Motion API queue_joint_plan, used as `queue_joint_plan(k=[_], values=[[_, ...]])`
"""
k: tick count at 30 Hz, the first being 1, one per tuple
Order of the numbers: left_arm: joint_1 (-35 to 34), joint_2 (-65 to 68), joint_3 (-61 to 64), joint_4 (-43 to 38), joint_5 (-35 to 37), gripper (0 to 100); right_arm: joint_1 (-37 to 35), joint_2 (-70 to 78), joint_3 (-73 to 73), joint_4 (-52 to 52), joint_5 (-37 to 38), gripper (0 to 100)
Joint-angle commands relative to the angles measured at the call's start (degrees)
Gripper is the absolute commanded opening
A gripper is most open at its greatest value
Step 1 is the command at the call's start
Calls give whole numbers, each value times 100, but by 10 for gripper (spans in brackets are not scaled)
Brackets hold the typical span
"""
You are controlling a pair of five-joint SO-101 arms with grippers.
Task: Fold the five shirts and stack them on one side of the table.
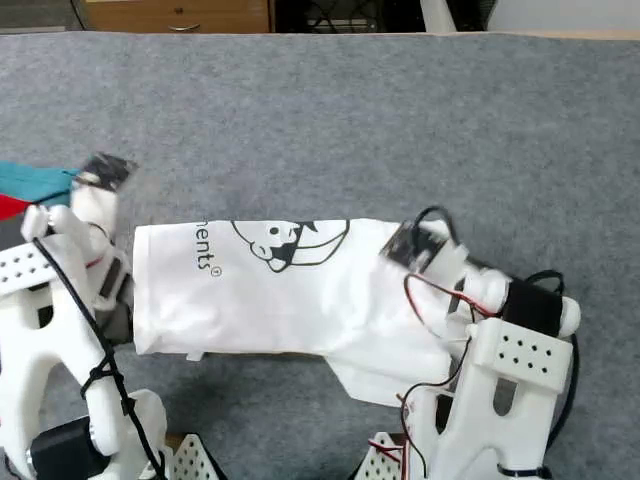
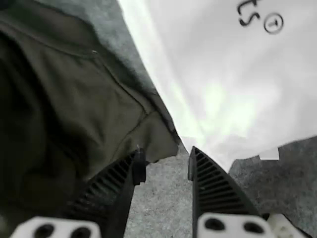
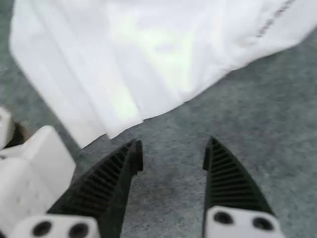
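I see the white shirt (image 1: 270,290) lying flat on the grey surface (image 1: 350,120), which looks like rough felt. The shirt is folded into a long, almost rectangular band of smooth thin cloth. It has a black line drawing and some letters on its upper face, and a loose flap of the same cloth sticks out at its near right corner. The left claw (image 2: 166,161) hangs low at the near left corner of the white shirt. Its two black ribbed fingers are a moderate way apart, with bare felt between them and nothing in their grip. Just beside this same edge of the white shirt lies a dark olive shirt (image 2: 64,99), matte and heavier in look, with a stitched seam and soft wrinkles. It touches the white cloth, but I cannot tell if it goes under it. A small white tag (image 2: 270,154) stands out from the near hem of the white shirt. The right claw (image 3: 173,148) is over the felt just off the right end of the white shirt, with its fingers a moderate way apart and empty. Past the left end of the white shirt, a teal cloth (image 1: 35,180) and a red cloth (image 1: 10,207) lie at the border of the surface.
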Motion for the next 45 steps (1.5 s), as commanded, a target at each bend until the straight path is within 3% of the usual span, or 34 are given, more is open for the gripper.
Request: queue_joint_plan(k=[1, 7, 12, 14, 24, 28, 32, 45], values=[[-48, 9, -884, 70, 484, 19, -105, 207, -585, -695, -1029, 25], [664, 97, -1226, -378, 1178, 73, -730, 1710, -1455, -1029, -2409, 201], [734, 1169, -1332, -1169, 2286, 269, -1618, 3424, -2589, -1099, -3095, 208], [708, 1776, -1684, -1257, 2769, 278, -1811, 4163, -3029, -1266, -3297, 208], [831, 4475, -3670, -1257, 4519, 273, -1934, 7380, -4620, -1908, -2804, 205], [831, 5336, -4233, -1257, 4686, 170, -1934, 8207, -5086, -1899, -2488, 194], [840, 5969, -4892, -941, 4677, 26, -1925, 8400, -5473, -1705, -2470, 30], [848, 7376, -7503, 949, 4492, 30, -1793, 8224, -5499, -1644, -2470, 14]])
